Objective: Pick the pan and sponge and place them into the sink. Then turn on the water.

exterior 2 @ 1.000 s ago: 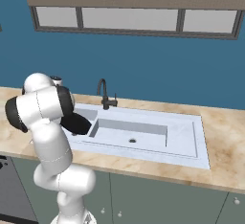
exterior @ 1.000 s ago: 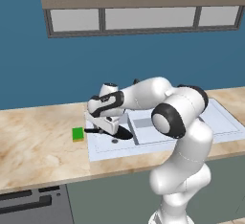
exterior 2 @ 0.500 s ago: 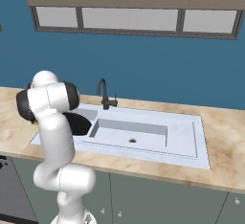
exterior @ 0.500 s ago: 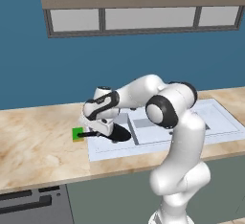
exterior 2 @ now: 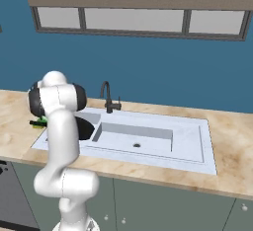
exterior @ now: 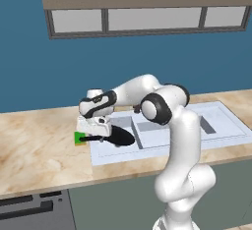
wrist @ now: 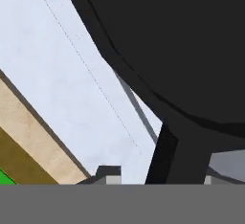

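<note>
Gripper (exterior: 96,129) is coming down onto the pan (exterior: 119,137) handle by the sponge, jaws part open; take hold of it before reaching for the sponge (exterior: 78,138).

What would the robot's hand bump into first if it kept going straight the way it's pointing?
Most likely the pan. In the hand view its black handle and round body sit right in front of the hand, above the sink. Depth is hard to judge.
</note>
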{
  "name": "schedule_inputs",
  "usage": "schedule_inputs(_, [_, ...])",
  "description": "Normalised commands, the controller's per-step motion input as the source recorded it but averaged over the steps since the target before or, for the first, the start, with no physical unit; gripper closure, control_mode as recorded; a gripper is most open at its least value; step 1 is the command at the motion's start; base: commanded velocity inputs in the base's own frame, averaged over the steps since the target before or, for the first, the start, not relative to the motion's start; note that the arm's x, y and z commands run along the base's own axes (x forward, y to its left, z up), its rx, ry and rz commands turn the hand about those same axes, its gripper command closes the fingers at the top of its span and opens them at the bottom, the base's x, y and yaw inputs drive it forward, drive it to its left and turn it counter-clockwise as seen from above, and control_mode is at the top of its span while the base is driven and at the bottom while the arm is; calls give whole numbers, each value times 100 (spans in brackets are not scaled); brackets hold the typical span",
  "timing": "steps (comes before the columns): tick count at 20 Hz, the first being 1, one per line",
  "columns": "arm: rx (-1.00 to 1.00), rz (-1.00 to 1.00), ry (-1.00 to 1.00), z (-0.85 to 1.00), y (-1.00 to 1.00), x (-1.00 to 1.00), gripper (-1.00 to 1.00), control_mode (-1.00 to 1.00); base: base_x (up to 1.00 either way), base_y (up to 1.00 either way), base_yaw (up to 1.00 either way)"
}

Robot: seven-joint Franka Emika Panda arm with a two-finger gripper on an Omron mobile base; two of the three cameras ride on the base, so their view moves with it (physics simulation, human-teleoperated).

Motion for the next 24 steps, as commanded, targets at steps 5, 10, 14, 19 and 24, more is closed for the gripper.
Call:
schedule_inputs(5, [1, 9, 0, -9, -7, 3, -100, -100, 0, 0, 0])
schedule_inputs(10, [0, 1, 0, 14, 0, -22, -100, -100, 0, 0, 0])
schedule_inputs(14, [0, 5, -1, -4, -5, -27, -100, -100, 0, 0, 0])
schedule_inputs(19, [0, 9, -9, -9, -29, -58, -100, -100, 0, 0, 0])
schedule_inputs(24, [6, 6, -10, 30, -30, -64, -100, -100, 0, 0, 0])
